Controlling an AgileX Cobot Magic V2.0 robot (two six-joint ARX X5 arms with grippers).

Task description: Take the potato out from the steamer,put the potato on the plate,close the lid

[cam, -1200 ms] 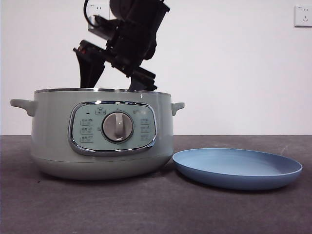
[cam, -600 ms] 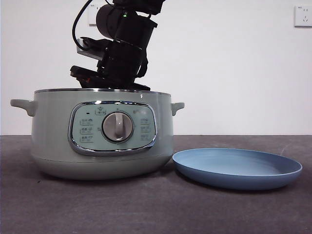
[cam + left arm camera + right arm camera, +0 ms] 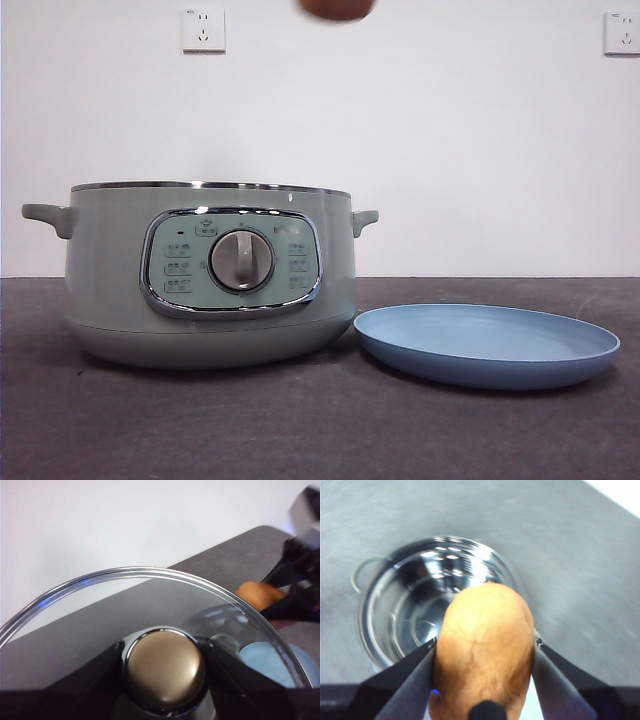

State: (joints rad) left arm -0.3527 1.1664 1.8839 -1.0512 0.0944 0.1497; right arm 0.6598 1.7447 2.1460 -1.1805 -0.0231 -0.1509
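Half the potato (image 3: 337, 8) is cut off above

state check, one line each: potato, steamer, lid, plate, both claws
potato: lifted out, clamped in the right claw high above the steamer
steamer: open, no lid, nothing seen inside
lid: off the steamer, held by its knob
plate: on the table beside the steamer, nothing on it
right claw: shut on the potato
left claw: shut on the lid's knob
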